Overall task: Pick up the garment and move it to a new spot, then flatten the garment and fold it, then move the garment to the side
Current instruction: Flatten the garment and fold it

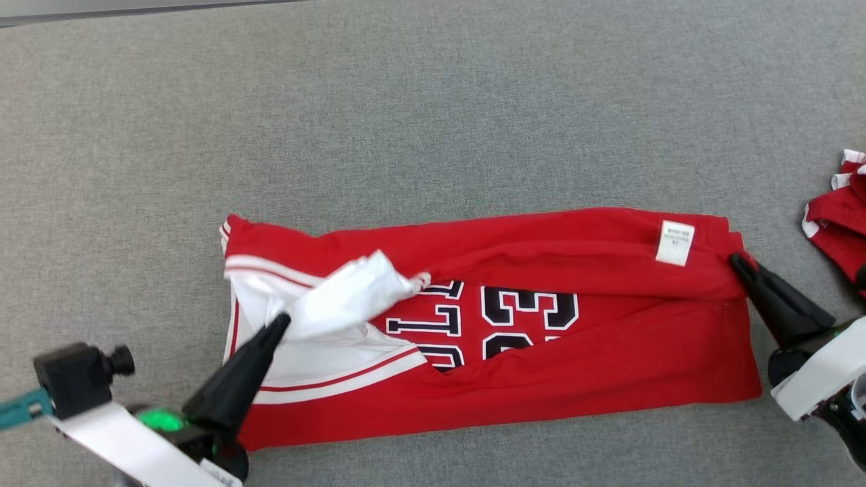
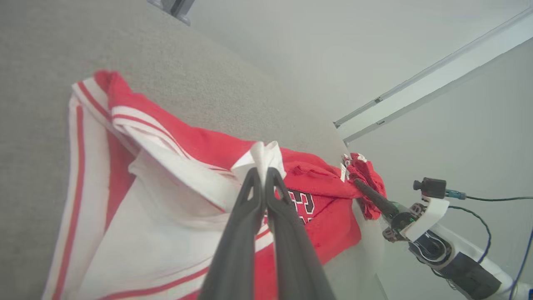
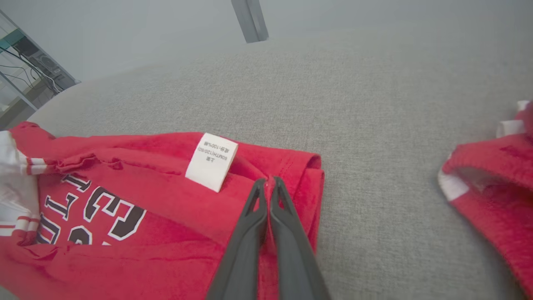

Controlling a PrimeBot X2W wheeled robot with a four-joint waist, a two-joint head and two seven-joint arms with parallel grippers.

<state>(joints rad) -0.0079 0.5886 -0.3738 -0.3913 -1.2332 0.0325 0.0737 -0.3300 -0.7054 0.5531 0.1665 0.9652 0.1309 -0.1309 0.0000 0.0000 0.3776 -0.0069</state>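
Garment (image 1: 595,365) lying lengthwise left-right, white-trimmed end toward left hand (image 1: 281,325)

left fingers (image 1: 247,372): pressed together, lower left | right fingers (image 1: 771,297): pressed together, right edge

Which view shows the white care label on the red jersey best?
The right wrist view: the care label is close and large, printed lines visible, on the red jersey. The head view shows it small near the jersey's right end; the left wrist view shows at most a distant white speck.
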